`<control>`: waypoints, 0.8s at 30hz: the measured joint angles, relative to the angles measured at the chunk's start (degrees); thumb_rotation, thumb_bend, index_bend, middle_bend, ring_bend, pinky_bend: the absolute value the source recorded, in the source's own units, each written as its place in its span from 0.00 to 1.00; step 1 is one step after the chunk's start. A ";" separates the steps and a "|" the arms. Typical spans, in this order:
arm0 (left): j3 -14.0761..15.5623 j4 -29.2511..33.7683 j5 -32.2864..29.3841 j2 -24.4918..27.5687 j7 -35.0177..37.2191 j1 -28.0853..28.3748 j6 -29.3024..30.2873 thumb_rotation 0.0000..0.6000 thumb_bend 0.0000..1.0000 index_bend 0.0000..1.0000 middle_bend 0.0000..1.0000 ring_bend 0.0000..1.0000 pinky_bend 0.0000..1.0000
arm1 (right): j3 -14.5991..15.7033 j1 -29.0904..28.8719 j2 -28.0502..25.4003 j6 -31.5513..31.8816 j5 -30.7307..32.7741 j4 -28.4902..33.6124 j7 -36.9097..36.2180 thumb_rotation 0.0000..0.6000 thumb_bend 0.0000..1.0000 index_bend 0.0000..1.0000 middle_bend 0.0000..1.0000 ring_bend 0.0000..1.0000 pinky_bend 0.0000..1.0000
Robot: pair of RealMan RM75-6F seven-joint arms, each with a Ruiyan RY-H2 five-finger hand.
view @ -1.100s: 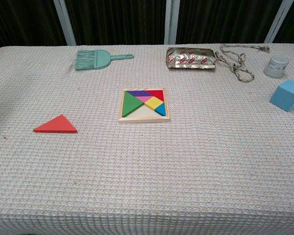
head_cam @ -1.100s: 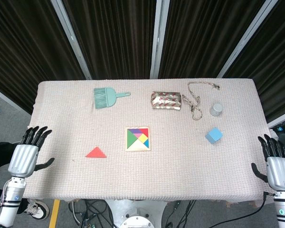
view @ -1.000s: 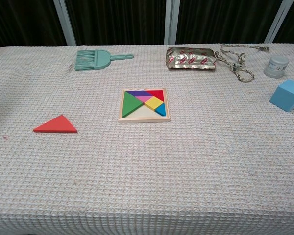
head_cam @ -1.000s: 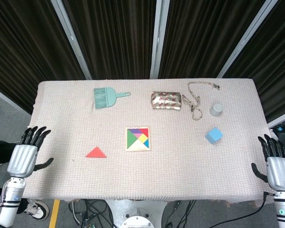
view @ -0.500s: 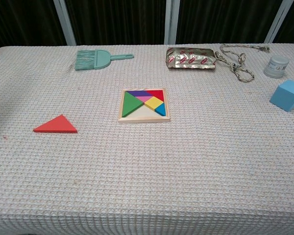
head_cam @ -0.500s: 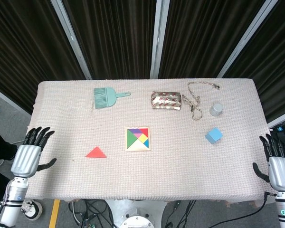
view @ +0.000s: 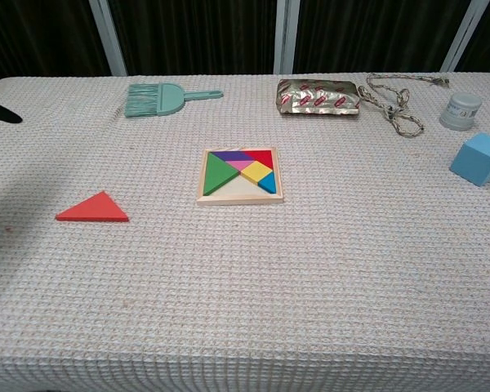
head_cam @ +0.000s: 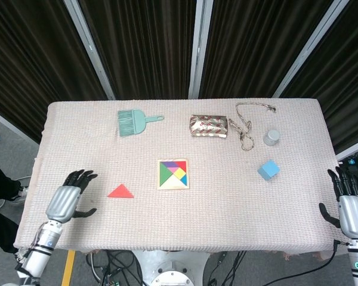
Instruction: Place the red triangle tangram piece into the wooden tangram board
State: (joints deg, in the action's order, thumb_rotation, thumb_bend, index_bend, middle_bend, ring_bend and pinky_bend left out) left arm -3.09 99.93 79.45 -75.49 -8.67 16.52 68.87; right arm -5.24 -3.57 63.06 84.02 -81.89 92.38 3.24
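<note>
Red flat triangle tangram piece (head_cam: 120,191) lies ungrasped on the cloth-covered bench (head_cam: 227,202), left of the square wooden tangram board (head_cam: 173,174); left hand (head_cam: 68,198), spread and empty, is judged mid-approach, a grasp being needed next.

I see a matt, waffle-textured beige cloth (view: 327,278) covering the table. My pale wooden tangram board (view: 240,175) has smooth painted pieces, like the matt red triangle tangram piece (view: 93,208). The crinkled silver foil packet (view: 318,97) glints; my left hand (head_cam: 67,198) looks metallic grey with black fingers.
</note>
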 measured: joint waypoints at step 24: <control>-3.84 -4.79 -19.96 -8.76 -8.18 8.99 -11.53 1.00 0.15 0.19 0.08 0.00 0.00 | -0.01 -0.22 -0.10 -0.50 0.27 -0.76 -0.72 1.00 0.25 0.00 0.00 0.00 0.00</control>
State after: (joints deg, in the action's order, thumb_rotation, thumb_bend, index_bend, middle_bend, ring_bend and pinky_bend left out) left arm -6.93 95.13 59.48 -84.24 -16.85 25.50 57.34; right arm -5.25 -3.79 62.96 83.52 -81.62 91.62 2.52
